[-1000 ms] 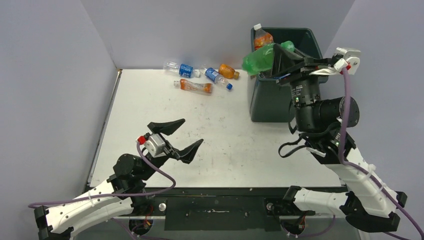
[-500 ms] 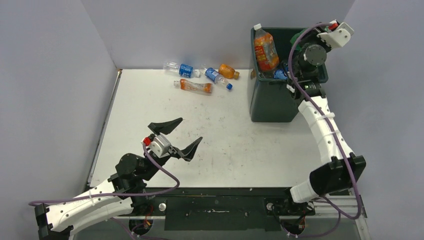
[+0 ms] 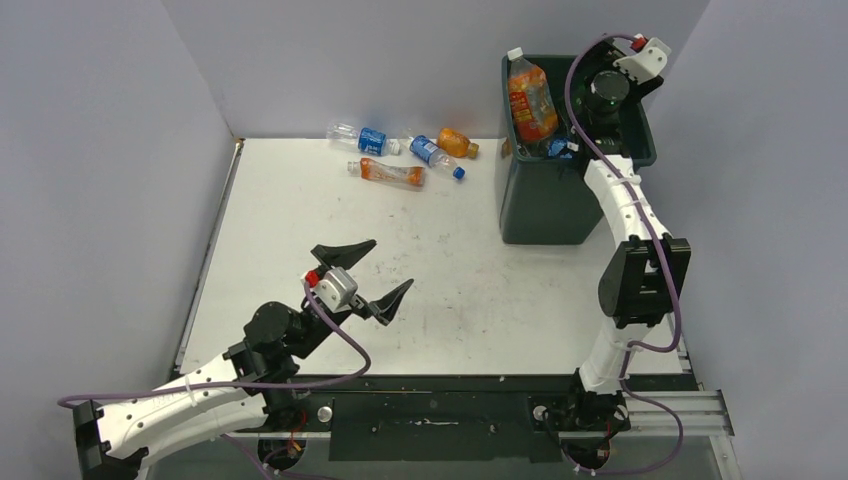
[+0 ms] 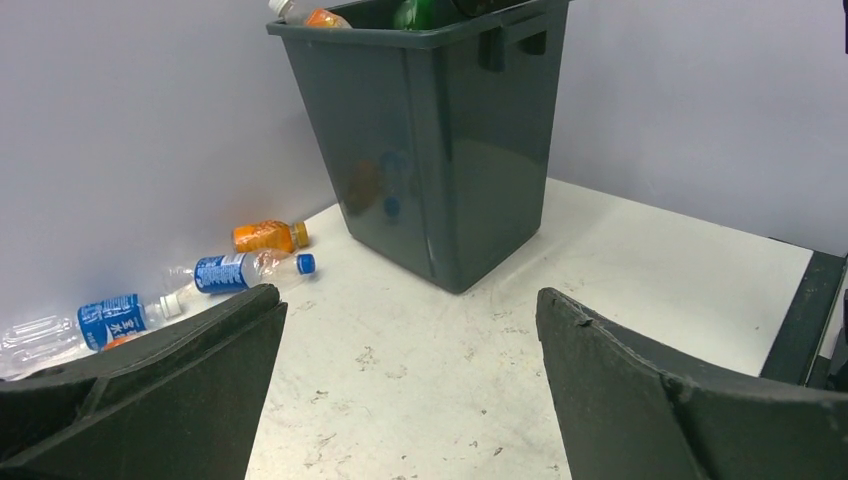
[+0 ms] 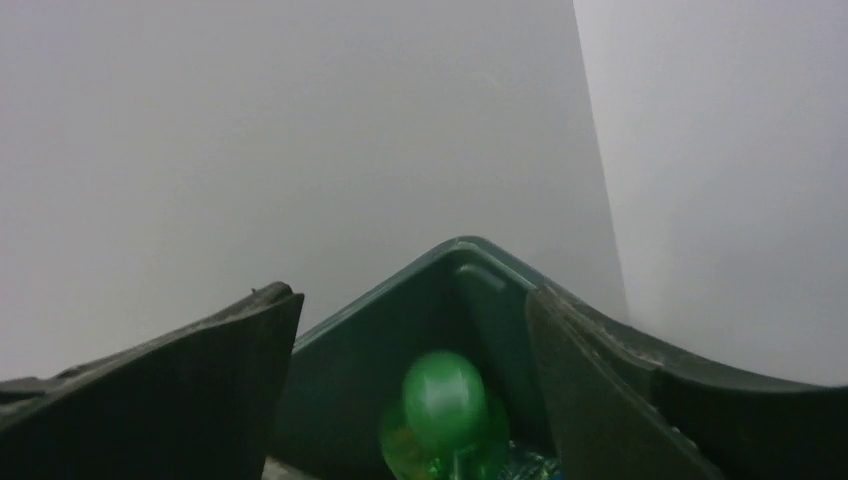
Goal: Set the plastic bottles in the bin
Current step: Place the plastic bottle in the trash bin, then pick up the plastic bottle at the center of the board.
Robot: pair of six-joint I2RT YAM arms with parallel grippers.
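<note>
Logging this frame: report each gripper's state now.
Left gripper: open, empty.
Right gripper: open over the tall dark green plastic bin, gripping nothing.

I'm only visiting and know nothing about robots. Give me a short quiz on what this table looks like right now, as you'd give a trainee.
1. True or false: the left gripper is holding a bottle.
2. How many plastic bottles lie on the table outside the bin?
3. What colour is the bottle in the bin directly below the right gripper? A green, B red, C blue.
Key: 1 false, it is open and empty. 2 four. 3 A, the green bottle.
</note>
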